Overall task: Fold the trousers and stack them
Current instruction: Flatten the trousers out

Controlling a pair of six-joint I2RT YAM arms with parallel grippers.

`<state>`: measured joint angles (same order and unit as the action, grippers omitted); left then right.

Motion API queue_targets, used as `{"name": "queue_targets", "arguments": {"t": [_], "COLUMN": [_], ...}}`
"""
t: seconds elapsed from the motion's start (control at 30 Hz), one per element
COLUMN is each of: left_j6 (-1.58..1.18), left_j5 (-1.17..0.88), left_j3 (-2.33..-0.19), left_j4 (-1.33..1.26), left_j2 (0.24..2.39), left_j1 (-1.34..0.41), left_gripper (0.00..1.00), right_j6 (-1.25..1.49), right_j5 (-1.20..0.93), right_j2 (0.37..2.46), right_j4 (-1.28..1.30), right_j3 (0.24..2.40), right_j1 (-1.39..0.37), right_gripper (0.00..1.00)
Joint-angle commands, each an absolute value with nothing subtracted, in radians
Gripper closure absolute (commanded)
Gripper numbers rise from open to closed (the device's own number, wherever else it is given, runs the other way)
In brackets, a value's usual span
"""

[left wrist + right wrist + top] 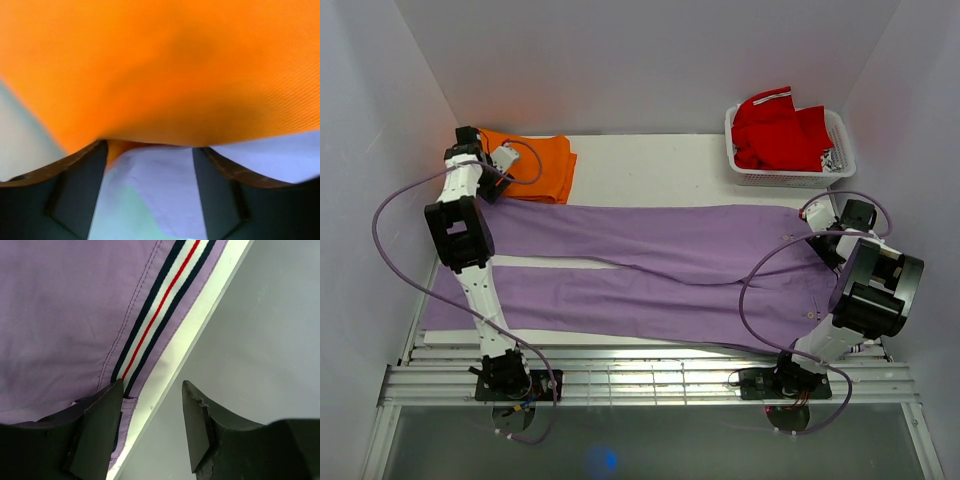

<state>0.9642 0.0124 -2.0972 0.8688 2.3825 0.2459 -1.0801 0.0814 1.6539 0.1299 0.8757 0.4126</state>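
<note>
The lilac trousers lie spread flat across the white table, both legs running left and the waistband at the right. My left gripper is at the far leg's end, beside the orange garment. In the left wrist view it is open, with lilac cloth between the fingers and orange fabric just ahead. My right gripper is at the waistband. In the right wrist view it is open and empty, straddling the trousers' striped edge and the table edge.
A white basket holding a red garment stands at the back right. The folded orange garment lies at the back left, touching the trousers' far leg. Grey walls close in on both sides and the back.
</note>
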Motion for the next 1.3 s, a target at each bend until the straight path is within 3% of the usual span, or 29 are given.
{"name": "queue_targets", "arguments": {"t": [0.0,0.17,0.37,0.77,1.0,1.07,1.17,1.27], "left_j6": [0.888,0.867,0.818,0.73,0.768,0.796,0.805,0.821], "left_j5": [-0.029,-0.141,-0.253,-0.353,-0.362,-0.37,-0.412,-0.483], "left_j3": [-2.091,-1.749,-1.525,-1.467,-1.431,-1.422,-1.437,-1.469], "left_j4": [0.781,0.755,0.798,0.805,0.883,0.922,0.951,1.0], "left_j2": [2.234,1.927,1.829,1.979,1.974,1.956,1.901,1.821], "left_j1": [0.275,0.337,0.431,0.503,0.557,0.558,0.563,0.565], "left_gripper": [0.19,0.17,0.19,0.27,0.39,0.38,0.24,0.18], "right_j6": [-1.088,-1.062,-1.048,-1.126,-1.109,-1.095,-1.092,-1.139], "right_j5": [0.078,-0.053,-0.201,-0.088,-0.084,-0.092,-0.118,-0.17], "right_j2": [1.623,1.548,1.555,1.686,1.646,1.635,1.603,1.55], "right_j4": [0.166,0.289,0.437,0.433,0.455,0.486,0.546,0.676], "right_j3": [0.9,0.936,0.997,0.904,0.966,1.02,1.086,1.153], "right_j1": [0.423,0.42,0.361,0.334,0.353,0.353,0.356,0.364], "right_gripper": [0.43,0.41,0.41,0.44,0.43,0.36,0.23,0.13]}}
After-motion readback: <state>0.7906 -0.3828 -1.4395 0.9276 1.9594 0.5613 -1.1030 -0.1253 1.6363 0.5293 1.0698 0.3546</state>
